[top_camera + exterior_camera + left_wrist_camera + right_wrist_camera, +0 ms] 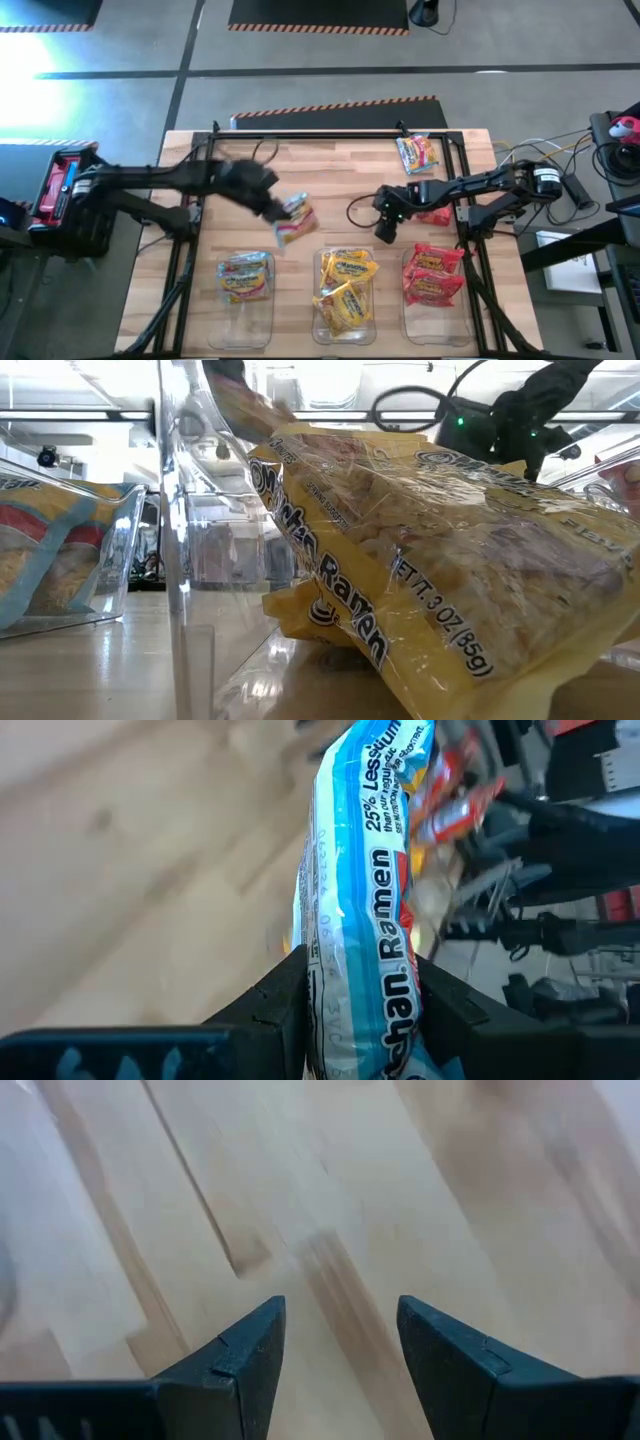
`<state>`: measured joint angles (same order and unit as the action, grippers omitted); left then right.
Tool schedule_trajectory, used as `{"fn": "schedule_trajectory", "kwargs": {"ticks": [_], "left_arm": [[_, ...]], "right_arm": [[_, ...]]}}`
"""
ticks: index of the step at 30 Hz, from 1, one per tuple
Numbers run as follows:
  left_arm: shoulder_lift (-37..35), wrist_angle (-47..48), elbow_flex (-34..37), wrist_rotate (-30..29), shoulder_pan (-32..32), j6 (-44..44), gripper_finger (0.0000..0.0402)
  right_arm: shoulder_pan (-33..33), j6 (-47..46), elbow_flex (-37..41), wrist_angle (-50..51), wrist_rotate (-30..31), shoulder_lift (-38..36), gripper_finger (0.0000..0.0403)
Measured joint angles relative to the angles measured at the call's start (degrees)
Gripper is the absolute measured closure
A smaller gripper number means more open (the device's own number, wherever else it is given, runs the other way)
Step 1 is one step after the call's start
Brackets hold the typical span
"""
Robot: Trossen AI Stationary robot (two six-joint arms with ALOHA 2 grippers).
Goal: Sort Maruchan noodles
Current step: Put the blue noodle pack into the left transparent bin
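Observation:
My left gripper point(277, 207) hangs above the table's middle left, shut on a pale blue Maruchan noodles packet point(296, 218). My right gripper point(385, 228) stands open over bare wood right of centre; its fingers point(250, 1350) have nothing between them. A red packet point(436, 214) lies on the table under the right arm. A blue multicoloured packet point(417, 152) lies flat at the far right. Three clear bins stand along the near edge: the left holds a blue packet point(245, 275), the middle holds yellow packets point(345, 285), the right holds red packets point(432, 275). My left gripper pinches the pale blue packet by its two flat faces near one end point(385, 990), between the two fingers. The fingers come slanting down from the table's left. The packet sticks out past the fingertips, edge-on in the wrist view, lifted clear of the table.
A black frame point(330, 135) runs along the table's far side and down both sides. In the low view the middle bin's clear wall point(185, 560) and a yellow packet point(430, 590) fill the foreground. Bare wood lies between the two arms.

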<state>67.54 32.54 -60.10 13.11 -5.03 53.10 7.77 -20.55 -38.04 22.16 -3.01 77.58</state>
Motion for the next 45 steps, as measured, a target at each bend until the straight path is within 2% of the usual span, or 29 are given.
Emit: {"fn": "schedule_trajectory", "kwargs": {"ticks": [3, 8, 13, 20, 28, 38, 45], "left_arm": [[-2.7, 5.1, 0.0, -5.3, 7.9, 6.7, 0.0294], [-5.3, 12.2, 0.0, -6.4, 19.1, 14.4, 0.0294], [-6.5, 13.6, 0.0, -6.5, 29.0, 15.4, 0.0294], [-5.4, 17.4, 0.2, -8.6, 38.9, 15.0, 0.0294], [-4.1, 15.6, 2.3, -15.4, 44.0, 7.6, 0.0294], [-4.1, 10.0, 7.9, -12.2, 47.4, 5.7, 0.0294], [-3.4, 2.9, 12.5, -17.1, 48.9, 4.9, 0.0294]], "right_arm": [[0.0, 0.9, 0.0, -3.6, 0.4, 0.0, 0.0218], [0.0, 0.6, 0.0, -5.4, 4.8, -0.1, 0.0218], [0.0, 0.6, 0.0, -5.3, 8.9, -0.1, 0.0218], [0.0, 1.1, 0.0, -5.4, 9.0, -0.1, 0.0218], [0.0, 1.1, 0.0, -5.8, 9.0, -0.1, 0.0218], [0.0, 1.1, 0.0, -6.3, 9.0, -0.1, 0.0218], [0.0, 1.1, 0.0, -6.3, 9.0, -0.1, 0.0218]]}}
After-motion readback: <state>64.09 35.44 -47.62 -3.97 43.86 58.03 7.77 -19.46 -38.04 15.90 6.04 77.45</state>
